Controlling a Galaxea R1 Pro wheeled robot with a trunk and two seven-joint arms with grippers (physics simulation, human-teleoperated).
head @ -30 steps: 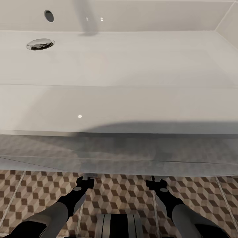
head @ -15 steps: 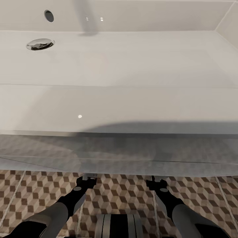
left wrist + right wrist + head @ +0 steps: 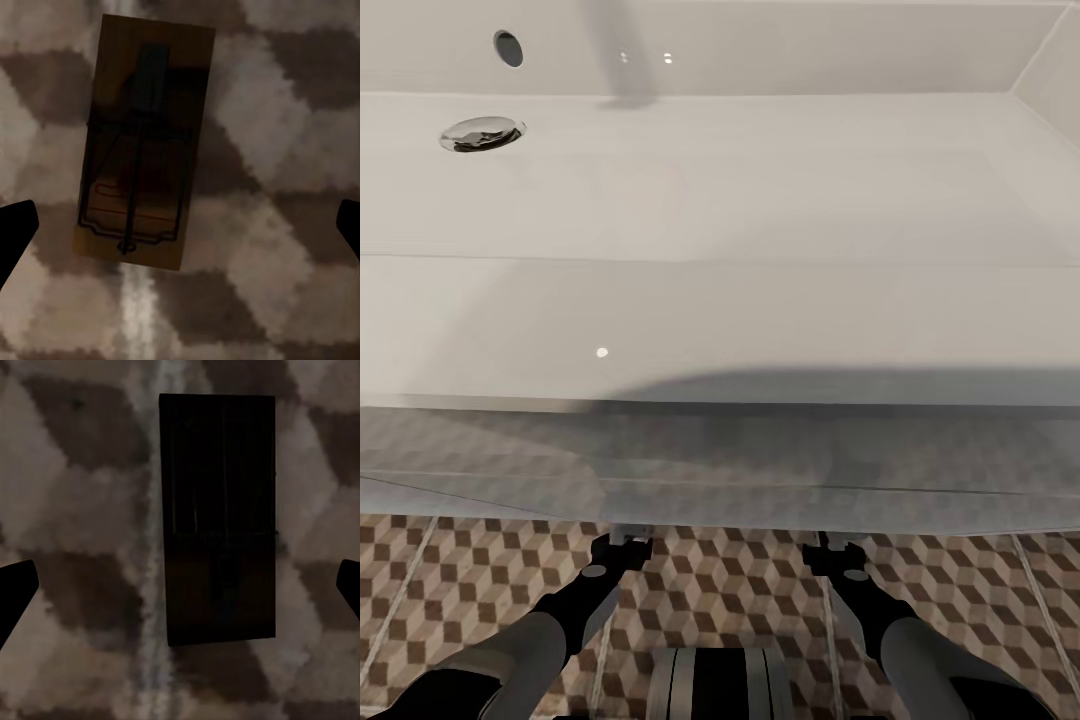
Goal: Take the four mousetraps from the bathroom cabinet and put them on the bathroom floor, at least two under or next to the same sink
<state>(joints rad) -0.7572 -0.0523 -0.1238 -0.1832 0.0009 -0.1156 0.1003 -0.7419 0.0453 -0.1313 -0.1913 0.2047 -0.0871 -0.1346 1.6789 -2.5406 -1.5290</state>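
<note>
Left wrist view: wide-open left tool [image 3: 180, 229] above a tan wooden mousetrap [image 3: 142, 142] on cube-patterned floor tiles [image 3: 285, 150]; right tool [image 3: 180, 589] equally wide.

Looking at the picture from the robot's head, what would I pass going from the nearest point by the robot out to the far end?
Patterned bathroom floor with the left gripper and right gripper over it → white front rim of the bathroom sink → flat basin bottom with its chrome drain → overflow hole in the back wall.

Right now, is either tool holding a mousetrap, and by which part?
No. Both tools are open; each mousetrap lies free on the tiled floor.
</note>
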